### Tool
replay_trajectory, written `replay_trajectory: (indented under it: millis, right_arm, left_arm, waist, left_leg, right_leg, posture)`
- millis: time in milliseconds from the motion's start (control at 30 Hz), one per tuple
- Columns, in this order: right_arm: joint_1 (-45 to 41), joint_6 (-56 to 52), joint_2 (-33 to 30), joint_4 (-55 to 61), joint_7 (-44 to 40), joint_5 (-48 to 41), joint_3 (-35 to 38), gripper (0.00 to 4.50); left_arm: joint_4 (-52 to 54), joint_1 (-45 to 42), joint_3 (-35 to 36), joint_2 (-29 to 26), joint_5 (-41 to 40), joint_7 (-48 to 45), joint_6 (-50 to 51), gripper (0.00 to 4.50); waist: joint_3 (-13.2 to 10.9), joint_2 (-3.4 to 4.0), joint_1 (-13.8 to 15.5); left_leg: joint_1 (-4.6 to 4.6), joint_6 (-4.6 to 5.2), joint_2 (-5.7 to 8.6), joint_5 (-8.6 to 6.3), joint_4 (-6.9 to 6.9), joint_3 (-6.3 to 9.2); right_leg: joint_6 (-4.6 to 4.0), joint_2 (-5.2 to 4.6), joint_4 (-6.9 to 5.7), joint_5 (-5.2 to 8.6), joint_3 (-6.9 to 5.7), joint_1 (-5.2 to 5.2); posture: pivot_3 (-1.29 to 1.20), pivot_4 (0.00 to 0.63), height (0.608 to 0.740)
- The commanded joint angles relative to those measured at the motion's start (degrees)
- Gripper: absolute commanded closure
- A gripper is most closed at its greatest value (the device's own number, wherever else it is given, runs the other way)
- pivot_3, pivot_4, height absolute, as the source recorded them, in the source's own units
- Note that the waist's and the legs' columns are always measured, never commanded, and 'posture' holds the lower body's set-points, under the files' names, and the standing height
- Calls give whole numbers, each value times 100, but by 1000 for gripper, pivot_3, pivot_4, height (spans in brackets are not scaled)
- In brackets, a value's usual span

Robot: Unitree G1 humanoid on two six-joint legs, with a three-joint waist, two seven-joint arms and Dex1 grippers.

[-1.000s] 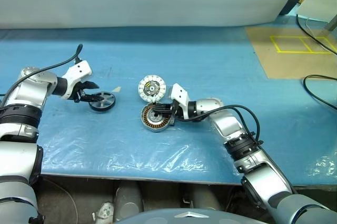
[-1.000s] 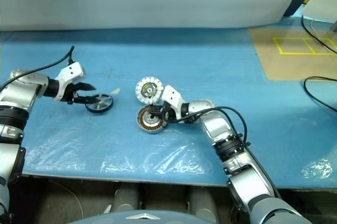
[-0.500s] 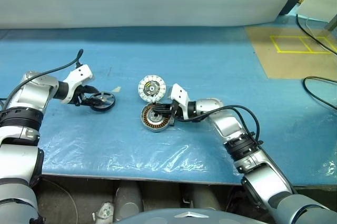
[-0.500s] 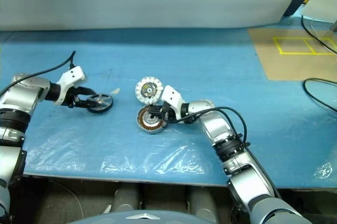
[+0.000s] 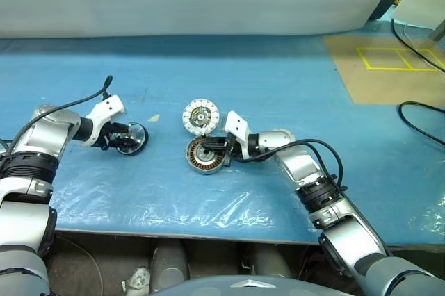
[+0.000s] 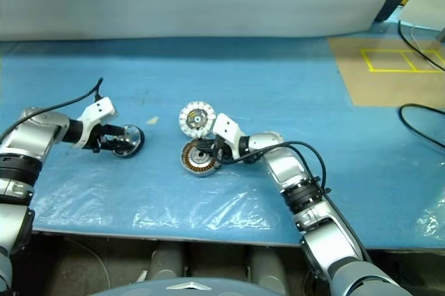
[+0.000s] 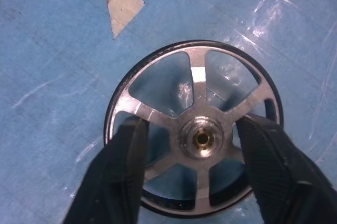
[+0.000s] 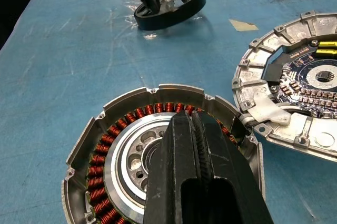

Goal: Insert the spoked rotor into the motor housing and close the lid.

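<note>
On the blue-covered desk [image 5: 292, 67], nearest the front edge among the parts and about midway along it, lies the motor housing [image 5: 204, 155], a flat round disc with copper windings ringed around a silver hub. The right gripper [image 5: 217, 146] reaches in from the right and sits over that hub, its two black fingers [image 8: 197, 182] pressed flat together with nothing between them; whether the tips touch the hub I cannot tell.

Just behind the housing, toward the back edge and nearly touching its rim, lies the lid [image 5: 200, 116], segmented face up around a dark centre.

Well to the left, at about the same depth as the lid, is the spoked rotor [image 5: 131, 138], a dark wheel with a thin rim and a central hub, tipped up off the cover on one side. The left gripper [image 5: 122, 140] comes at it from the left edge; its fingers [image 7: 122, 166] stand part-way apart on either side of the hub, reaching through the gaps between the spokes. I cannot tell whether they are actually pinching it.

A small pale scrap of tape [image 5: 153, 118] lies just behind the rotor.
</note>
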State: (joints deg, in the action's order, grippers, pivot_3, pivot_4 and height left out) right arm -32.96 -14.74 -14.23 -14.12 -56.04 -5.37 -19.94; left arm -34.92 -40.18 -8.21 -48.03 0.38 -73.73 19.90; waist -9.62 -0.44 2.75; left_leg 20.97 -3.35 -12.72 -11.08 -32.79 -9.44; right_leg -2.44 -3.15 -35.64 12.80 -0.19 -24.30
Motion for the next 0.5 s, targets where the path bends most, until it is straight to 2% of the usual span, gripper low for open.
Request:
replay_trajectory:
  millis: [33,67,300,500]
  right_arm:
    - [-30,126,20,69,-7,1,9,4500]
    - [-30,125,18,71,-8,-2,13,4500]
    - [-50,-164,-107,348,-129,-272,258,4500]
    - [10,-426,-395,721,-239,-497,465,4500]
  left_arm:
    - [58,-54,87,-48,-24,74,-47,2967]
    - [65,-57,100,-49,-29,79,-60,3201]
    - [158,-367,550,-184,-478,-19,97,3209]
    - [-249,-930,689,-558,-648,-522,-345,3209]
  waist:
    - [0,0,5]
    - [0,0,11]
    - [-3,-2,16]
    - [-8,-10,29]
  left_leg:
    - [-1,0,0,0,0,0]
    - [-1,0,0,0,0,0]
    - [2,0,-1,0,-2,0]
    - [10,0,-1,0,6,2]
  right_leg:
    - [0,0,-1,0,0,0]
    - [0,0,-1,0,0,1]
    - [0,0,3,0,0,1]
    - [0,0,16,0,-7,0]
  posture:
    - [0,150,740]
    - [0,150,740]
    - [0,150,740]
    - [0,150,740]
